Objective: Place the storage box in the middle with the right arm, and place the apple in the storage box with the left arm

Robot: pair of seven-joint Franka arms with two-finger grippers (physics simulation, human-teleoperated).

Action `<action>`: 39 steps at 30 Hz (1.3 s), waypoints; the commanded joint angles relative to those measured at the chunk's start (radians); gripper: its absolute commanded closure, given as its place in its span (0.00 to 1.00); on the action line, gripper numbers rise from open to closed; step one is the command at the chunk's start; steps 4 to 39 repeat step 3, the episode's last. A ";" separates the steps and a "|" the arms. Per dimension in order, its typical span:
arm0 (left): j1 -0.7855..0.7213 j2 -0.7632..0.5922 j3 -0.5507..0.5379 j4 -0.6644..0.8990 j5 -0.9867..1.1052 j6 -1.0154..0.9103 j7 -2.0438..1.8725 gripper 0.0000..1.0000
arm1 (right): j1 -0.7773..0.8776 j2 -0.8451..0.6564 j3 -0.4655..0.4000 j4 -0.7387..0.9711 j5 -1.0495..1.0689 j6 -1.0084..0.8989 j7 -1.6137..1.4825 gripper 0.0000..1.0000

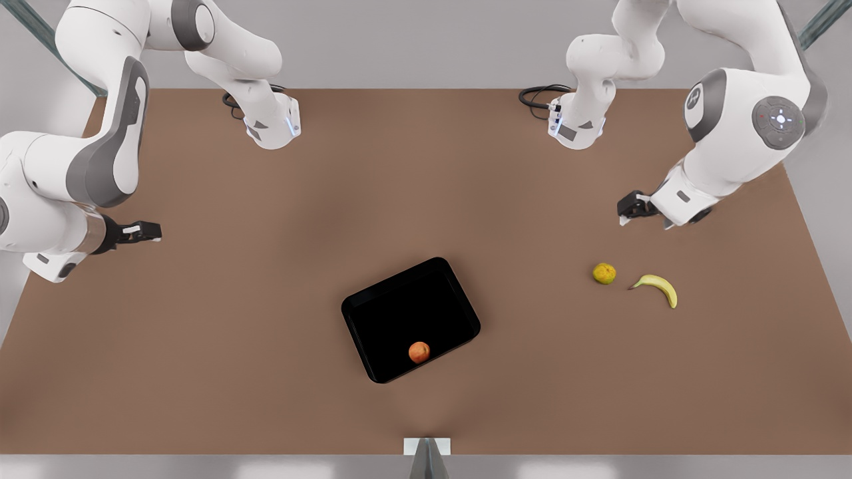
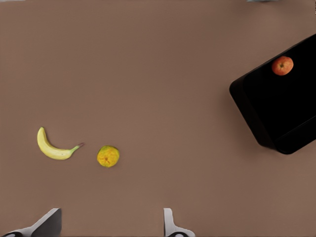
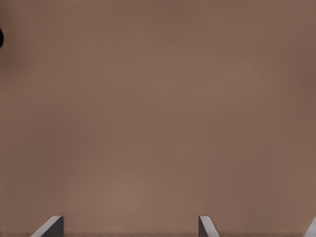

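Brown tabletop (image 1: 266, 319) w/ grey wall (image 1: 413, 40) behind; black storage box (image 1: 399, 299) mid-table.

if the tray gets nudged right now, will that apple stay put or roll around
Probably rolls. The apple is round and sits loose on the storage box's glossy floor, near one low wall, so a nudge likely sends it drifting. The walls should keep it in. Both grippers, left gripper and right gripper, wait open, far off.

The tray (image 1: 411, 319) sits near the middle of the table (image 1: 266, 299), turned at an angle. The apple (image 1: 419, 352) lies inside it, close to its near wall. Well off toward the front view's right, a round fruit (image 1: 604, 273) and a banana (image 1: 657, 287) lie side by side, the banana farther out.
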 commanded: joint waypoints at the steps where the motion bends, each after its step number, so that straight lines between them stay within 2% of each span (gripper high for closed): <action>1: 0.004 -0.004 0.000 -0.005 0.008 0.002 -0.001 0.00 | 0.000 0.000 0.000 0.000 0.000 0.002 0.000 0.00; 39: 0.005 -0.002 0.000 -0.005 0.008 0.000 -0.003 0.00 | 0.000 0.001 0.000 0.000 0.000 0.002 0.000 0.00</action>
